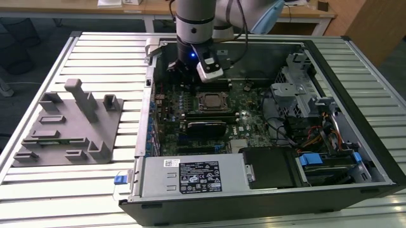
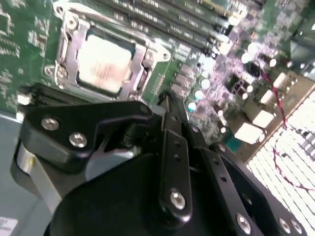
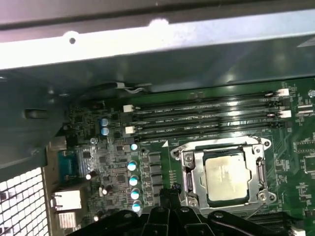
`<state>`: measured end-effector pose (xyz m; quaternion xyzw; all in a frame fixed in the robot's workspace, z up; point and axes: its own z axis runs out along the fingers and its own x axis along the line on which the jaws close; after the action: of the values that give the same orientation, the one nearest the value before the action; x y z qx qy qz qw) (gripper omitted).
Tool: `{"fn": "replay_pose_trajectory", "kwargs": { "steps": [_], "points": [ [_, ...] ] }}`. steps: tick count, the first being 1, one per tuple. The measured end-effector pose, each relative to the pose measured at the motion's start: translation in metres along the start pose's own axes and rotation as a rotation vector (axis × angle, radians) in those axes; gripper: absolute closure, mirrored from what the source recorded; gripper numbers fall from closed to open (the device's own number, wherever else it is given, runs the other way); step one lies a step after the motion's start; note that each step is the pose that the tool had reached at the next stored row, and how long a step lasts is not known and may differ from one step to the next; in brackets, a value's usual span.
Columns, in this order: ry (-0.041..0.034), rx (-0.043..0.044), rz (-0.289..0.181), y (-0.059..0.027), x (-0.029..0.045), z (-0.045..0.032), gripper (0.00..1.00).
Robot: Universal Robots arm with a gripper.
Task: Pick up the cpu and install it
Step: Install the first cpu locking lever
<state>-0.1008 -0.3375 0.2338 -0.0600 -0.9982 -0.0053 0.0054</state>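
Observation:
The cpu (image 2: 105, 64) lies flat in the motherboard socket with its silvery top up, framed by the metal socket bracket (image 3: 188, 173). It also shows in the first wrist view, cpu (image 3: 226, 175), and in the exterior view, cpu (image 1: 211, 100), at the middle of the board. My gripper (image 2: 166, 101) hangs above the board beside the socket, toward the rear ports, apart from the chip. Its black fingers meet at the tips with nothing between them. In the exterior view the gripper (image 1: 182, 66) is at the far side of the open case.
The open computer case (image 1: 355, 156) lies on a slatted metal table (image 1: 101, 52). A grey holder block (image 1: 70, 123) with posts stands at the exterior view's left. Memory slots (image 3: 206, 118), capacitors (image 3: 132, 166), drive cages and cables (image 1: 304, 109) surround the socket.

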Motion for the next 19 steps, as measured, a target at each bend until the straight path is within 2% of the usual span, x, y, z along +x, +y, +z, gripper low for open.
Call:
{"fn": "replay_pose_trajectory", "kwargs": {
  "steps": [7,9,15,16,19],
  "points": [
    [-0.0001,-0.0027,0.000,0.0001,0.0002,-0.0130,0.89],
    [0.0005,-0.0089,0.000,0.0001,0.0003,-0.0155,0.89],
    [0.0067,-0.0603,-0.002,-0.0003,0.0034,-0.0158,0.89],
    [0.0085,-0.0749,-0.002,-0.0003,0.0040,-0.0158,0.89],
    [0.0151,-0.1301,-0.004,-0.0004,0.0048,-0.0158,0.89]
  ]
}}
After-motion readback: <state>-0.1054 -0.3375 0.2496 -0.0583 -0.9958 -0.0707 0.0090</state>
